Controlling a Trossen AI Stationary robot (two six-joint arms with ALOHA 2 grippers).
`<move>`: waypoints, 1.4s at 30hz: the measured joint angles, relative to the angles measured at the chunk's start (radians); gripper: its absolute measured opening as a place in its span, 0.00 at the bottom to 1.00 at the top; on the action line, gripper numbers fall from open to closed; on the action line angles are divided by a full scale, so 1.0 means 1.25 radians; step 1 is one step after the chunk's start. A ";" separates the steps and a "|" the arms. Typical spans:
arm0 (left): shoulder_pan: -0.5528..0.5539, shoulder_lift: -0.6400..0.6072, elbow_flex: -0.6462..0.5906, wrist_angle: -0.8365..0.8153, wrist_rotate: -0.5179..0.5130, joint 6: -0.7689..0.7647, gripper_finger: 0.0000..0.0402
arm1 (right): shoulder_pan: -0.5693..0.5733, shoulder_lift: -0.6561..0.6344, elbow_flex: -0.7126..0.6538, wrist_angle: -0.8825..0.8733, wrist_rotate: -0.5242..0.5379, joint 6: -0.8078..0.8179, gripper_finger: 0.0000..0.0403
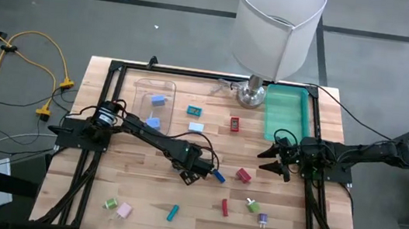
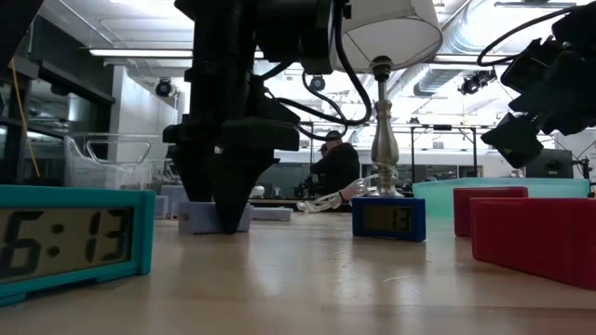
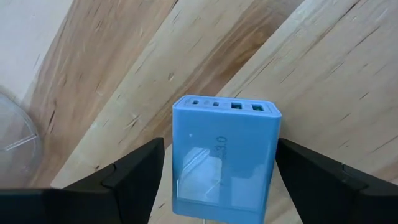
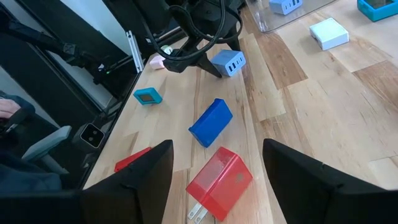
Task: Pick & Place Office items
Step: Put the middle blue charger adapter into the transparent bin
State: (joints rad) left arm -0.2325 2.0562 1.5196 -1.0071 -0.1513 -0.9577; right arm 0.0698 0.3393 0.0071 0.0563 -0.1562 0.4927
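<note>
The left hand [image 1: 190, 177] is low over the middle of the wooden bench [image 1: 301, 220], its fingers [image 3: 134, 174] spread on either side of a light blue charger block [image 3: 221, 158] without clearly touching it. The block lies flat on the wood. Just beside it lie a dark blue block [image 4: 210, 122] and a red block [image 4: 221, 180]. The right hand [image 1: 275, 161] hangs open near the bench's right edge, holding nothing, beside a green tray [image 1: 287, 113].
</note>
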 joint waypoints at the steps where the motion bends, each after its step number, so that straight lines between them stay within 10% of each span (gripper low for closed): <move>1: 0.000 0.000 0.000 0.000 0.000 0.000 0.71 | 0.000 0.000 0.000 0.000 0.000 0.000 0.58; 42: 0.000 -0.069 0.000 -0.029 0.002 -0.019 0.54 | 0.000 0.000 0.000 0.000 0.000 0.000 0.58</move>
State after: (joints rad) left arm -0.2321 1.9697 1.5200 -1.0435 -0.1489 -0.9813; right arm 0.0698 0.3393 0.0071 0.0559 -0.1562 0.4927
